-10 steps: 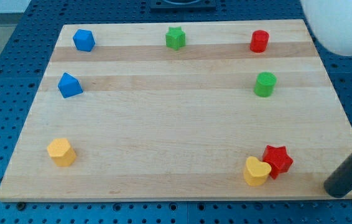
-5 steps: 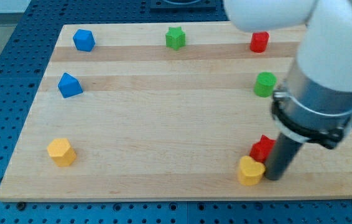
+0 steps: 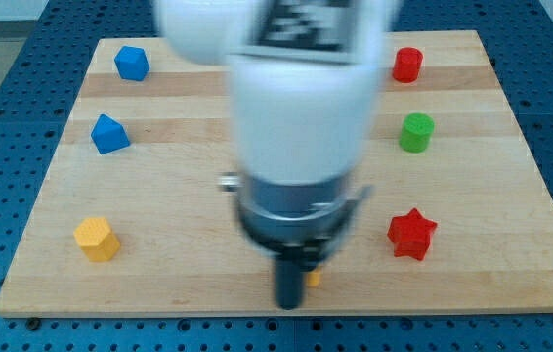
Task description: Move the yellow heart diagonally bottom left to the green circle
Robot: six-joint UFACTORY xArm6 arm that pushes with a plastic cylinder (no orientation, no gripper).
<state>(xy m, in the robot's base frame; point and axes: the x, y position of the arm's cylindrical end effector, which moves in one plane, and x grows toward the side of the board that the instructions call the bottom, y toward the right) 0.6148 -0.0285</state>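
The rod's tip [image 3: 291, 304] is resting near the board's bottom edge, touching the yellow heart [image 3: 313, 278], which is showing only a sliver. The green circle [image 3: 416, 132] is sitting well apart, upper right.

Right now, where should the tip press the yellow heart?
Its lower-left side: the green circle lies up and right. My tip sits just left of the yellow heart, which is mostly hidden, so its pose is unclear.
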